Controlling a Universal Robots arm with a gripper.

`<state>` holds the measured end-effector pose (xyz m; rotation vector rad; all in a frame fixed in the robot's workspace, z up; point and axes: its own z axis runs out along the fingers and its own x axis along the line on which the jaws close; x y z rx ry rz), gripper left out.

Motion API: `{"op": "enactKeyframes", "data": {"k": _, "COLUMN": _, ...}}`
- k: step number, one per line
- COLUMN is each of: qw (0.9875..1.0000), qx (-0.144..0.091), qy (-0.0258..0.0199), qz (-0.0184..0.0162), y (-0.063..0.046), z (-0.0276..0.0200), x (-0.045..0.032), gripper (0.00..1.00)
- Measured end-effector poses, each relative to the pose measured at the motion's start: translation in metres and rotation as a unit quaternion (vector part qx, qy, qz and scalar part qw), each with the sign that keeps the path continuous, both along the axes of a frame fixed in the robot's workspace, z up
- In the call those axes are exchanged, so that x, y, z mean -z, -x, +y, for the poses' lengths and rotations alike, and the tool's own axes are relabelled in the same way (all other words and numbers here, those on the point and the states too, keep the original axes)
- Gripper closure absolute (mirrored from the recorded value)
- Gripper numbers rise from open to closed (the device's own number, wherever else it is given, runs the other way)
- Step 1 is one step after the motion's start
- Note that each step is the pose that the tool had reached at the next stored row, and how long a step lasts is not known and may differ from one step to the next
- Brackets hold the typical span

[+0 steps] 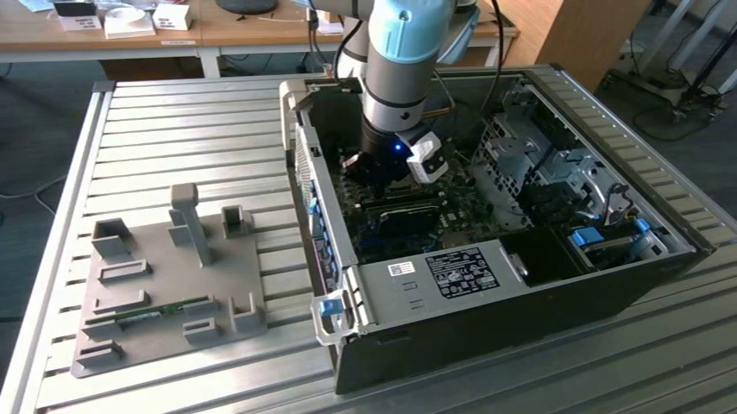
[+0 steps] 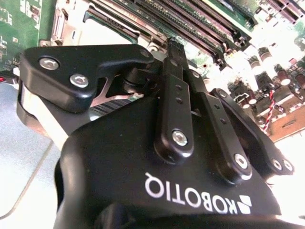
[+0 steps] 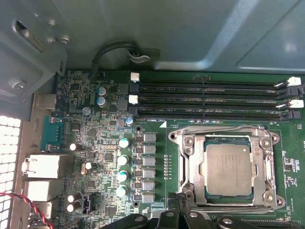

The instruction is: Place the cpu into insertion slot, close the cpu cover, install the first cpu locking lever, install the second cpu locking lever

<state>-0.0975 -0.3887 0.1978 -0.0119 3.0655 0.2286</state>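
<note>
The gripper (image 1: pixel 378 168) hangs low inside the open case (image 1: pixel 599 285), over the board (image 3: pixel 109 143); whether its fingers (image 2: pixel 174 95) are spread or closed I cannot tell. In the first wrist view the cpu (image 3: pixel 228 169) lies flat in the slot (image 3: pixel 202 191), with the cover (image 3: pixel 264 164) down around it, framing its silver top. The gripper's black links sit just beside the slot's near edge. On the table (image 1: pixel 173 121) beside the case stands a grey fixture (image 1: pixel 167 285).

Slatted metal table (image 1: pixel 173 129); wooden desks (image 1: pixel 230 30) behind; grey floor (image 1: pixel 34 129).
</note>
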Motion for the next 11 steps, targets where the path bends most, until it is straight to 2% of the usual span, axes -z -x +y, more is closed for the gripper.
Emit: {"op": "enactKeyframes", "data": {"k": 11, "qw": 1.0, "qx": 0.0, "qy": -0.0005, "qz": -0.0003, "y": 0.0017, "z": 0.0, "x": 0.0028, "gripper": 0.89}}
